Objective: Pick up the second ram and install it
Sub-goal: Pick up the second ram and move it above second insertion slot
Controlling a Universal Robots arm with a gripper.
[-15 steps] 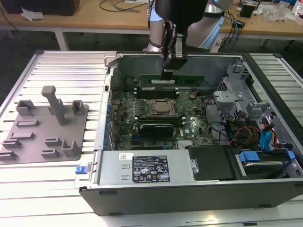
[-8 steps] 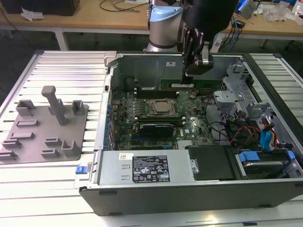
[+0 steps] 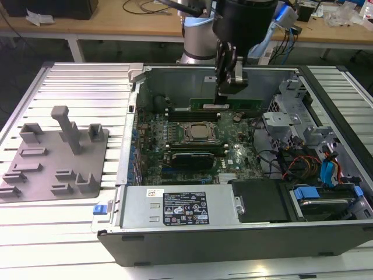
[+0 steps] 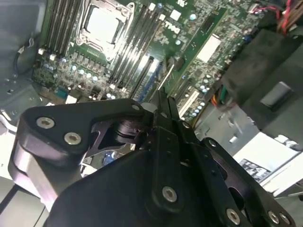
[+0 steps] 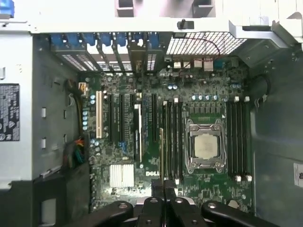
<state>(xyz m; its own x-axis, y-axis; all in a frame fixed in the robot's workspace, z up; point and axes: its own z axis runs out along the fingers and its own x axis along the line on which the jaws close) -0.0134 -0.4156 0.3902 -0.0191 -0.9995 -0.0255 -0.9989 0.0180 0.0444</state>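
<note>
Seemingly clamped — black metal hand (image 5: 163,188) pinching thin, flat green second ram (image 5: 161,149) edge-on over motherboard (image 5: 214,190).

In the exterior view the arm (image 3: 233,17) runs off the top edge. The gripper (image 3: 225,94) covers the middle of the second ram (image 3: 247,105) — the stick's chips are too small to tell apart. The grey fixture plate (image 3: 52,166) is clipped by the exterior view's left edge. In the second wrist view the gripper's dark body hides much of the motherboard (image 4: 222,28). In the first wrist view the second ram stands edge-on, its faces unseen and one end lost between the fingers (image 5: 155,189) — whether it touches a memory slot (image 5: 171,137) cannot be told.
</note>
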